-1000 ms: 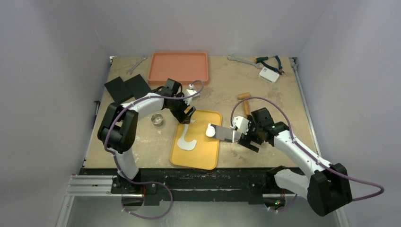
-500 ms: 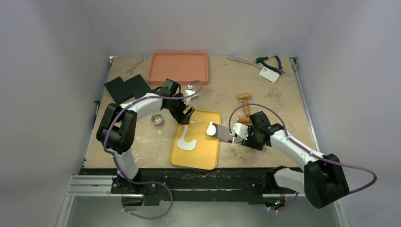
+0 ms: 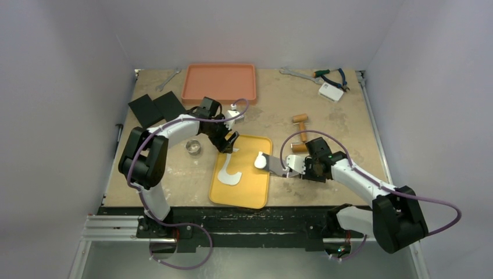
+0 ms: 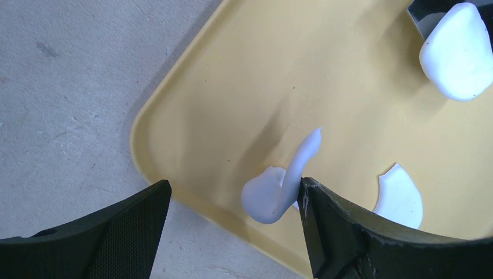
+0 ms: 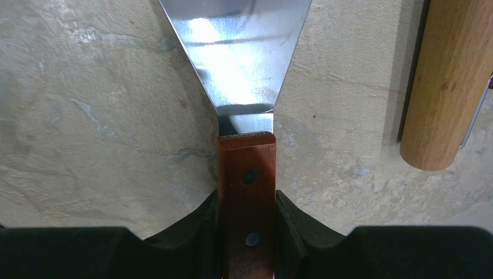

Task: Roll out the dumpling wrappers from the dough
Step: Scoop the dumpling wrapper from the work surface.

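One dumpling wrapper (image 3: 259, 159) is cut. It lies on the blade of a spatula (image 3: 273, 164), over the right side of the yellow tray (image 3: 247, 195). The ragged dough scrap (image 3: 228, 173) left by the cutting lies on the tray's left half, one thin strip of it curling upward.

The right gripper (image 5: 247, 203) is clamped on the spatula's wooden handle, both fingers pressed against its sides. The left gripper (image 4: 232, 197) hangs over the tray's far left corner with its jaws wide apart and grips nothing. One of its fingers stands right at the raised strip, though contact cannot be confirmed.

The rolling pin (image 3: 300, 131) lies on the table (image 3: 349, 116) just beyond the right arm, and the ring cutter (image 3: 193, 147) stands left of the yellow tray. The orange tray (image 3: 219, 82) at the far edge holds no wrappers. So the work looks like it is at an early to middle stage: this wrapper is not yet set down, and the scrap probably needs rolling and cutting again.
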Robot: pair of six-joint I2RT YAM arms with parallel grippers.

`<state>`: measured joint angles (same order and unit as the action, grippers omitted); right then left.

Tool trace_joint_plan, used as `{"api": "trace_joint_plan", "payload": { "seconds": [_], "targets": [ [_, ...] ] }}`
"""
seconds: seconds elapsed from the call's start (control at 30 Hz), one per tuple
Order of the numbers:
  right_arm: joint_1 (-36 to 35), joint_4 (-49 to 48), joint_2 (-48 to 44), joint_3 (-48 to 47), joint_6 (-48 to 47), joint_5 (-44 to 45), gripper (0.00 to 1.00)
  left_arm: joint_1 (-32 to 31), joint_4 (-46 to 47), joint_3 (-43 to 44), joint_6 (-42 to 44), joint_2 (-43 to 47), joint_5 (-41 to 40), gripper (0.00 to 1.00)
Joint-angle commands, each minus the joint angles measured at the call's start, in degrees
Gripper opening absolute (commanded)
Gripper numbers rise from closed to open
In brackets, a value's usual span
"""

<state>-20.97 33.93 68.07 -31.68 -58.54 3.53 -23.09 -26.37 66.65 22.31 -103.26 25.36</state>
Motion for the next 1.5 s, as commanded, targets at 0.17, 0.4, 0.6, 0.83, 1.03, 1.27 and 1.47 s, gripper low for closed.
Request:
{"api": "trace_joint_plan", "payload": {
  "seconds": [0.17,0.4,0.6,0.83,1.03,1.27,1.47],
  "targets": [
    [0.0,5.4,-3.9,-2.9,-3.0,-1.0,0.0,1.8,-1.3,-0.6,3.0,3.0,1.4,0.79],
    [0.0,3.9,-5.4,-10.6,0.0,-6.0,0.0,3.0,-2.5,-1.3,4.3,4.5,0.9,0.79],
    [0.1,0.7,-3.5,-15.5,2.4,-7.6,0.0,4.4,-3.2,-1.8,4.8,6.2,0.3,0.79],
    [0.0,1.9,-2.0,-16.5,0.7,-10.2,0.0,5.2,-2.9,-2.2,4.6,6.4,1.0,0.8],
    [0.0,1.6,-4.4,-15.5,1.3,-10.3,0.0,5.3,-2.6,-1.9,4.4,5.7,1.6,0.79],
    [0.1,-0.8,-3.7,-18.8,4.5,-12.7,0.0,5.3,-2.5,-2.2,4.3,5.5,1.5,0.79],
    [0.5,-5.7,0.6,-23.7,8.7,-14.7,0.0,5.7,-2.5,-2.7,4.4,5.8,1.2,0.8]
  ]
}}
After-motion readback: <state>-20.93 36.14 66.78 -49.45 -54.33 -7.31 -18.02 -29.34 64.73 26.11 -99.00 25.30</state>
